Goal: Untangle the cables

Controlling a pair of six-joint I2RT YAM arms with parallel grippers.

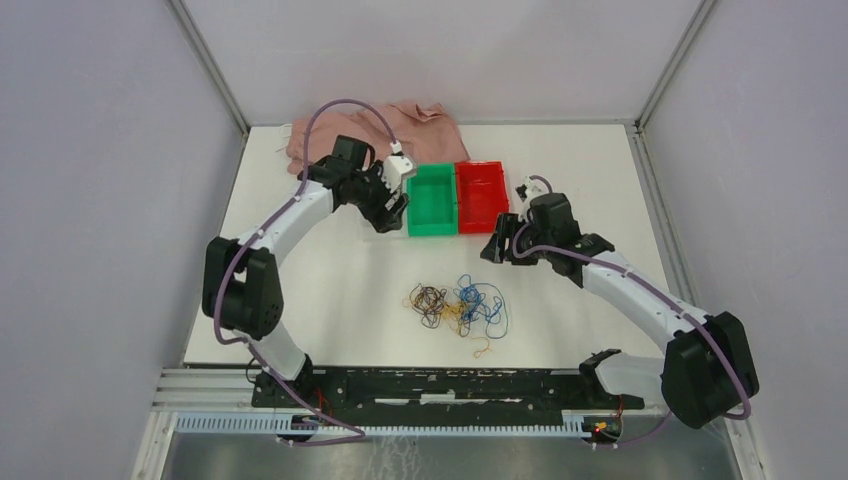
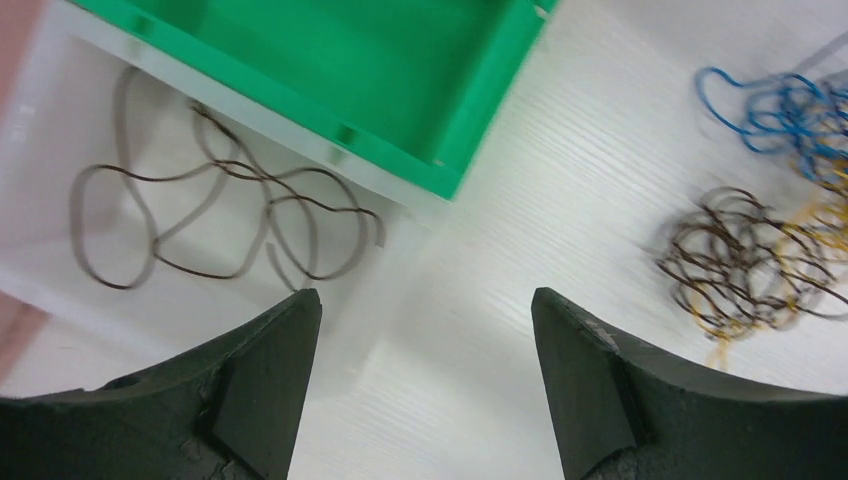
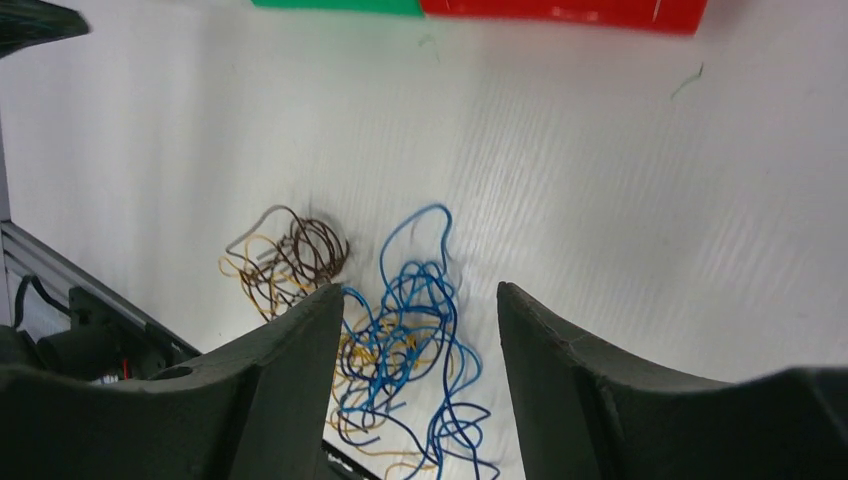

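The cables (image 1: 455, 305) lie tangled on the white table, near the front middle: a dark brown bunch (image 1: 428, 298), blue strands (image 1: 482, 300) and yellow-orange strands mixed in. My left gripper (image 1: 388, 213) is open and empty at the green bin's left front corner. In its wrist view (image 2: 425, 310) a loose dark brown strand (image 2: 220, 210) lies in a white bin beside the green bin, and the tangle (image 2: 735, 260) is far right. My right gripper (image 1: 496, 246) is open and empty, held above the table. Its wrist view (image 3: 420, 289) shows the blue strands (image 3: 415, 320) between its fingers, farther off.
A green bin (image 1: 432, 199) and a red bin (image 1: 482, 196) stand side by side at the back middle. A pink cloth (image 1: 380, 125) lies bunched at the back left. Grey walls close in the table on three sides.
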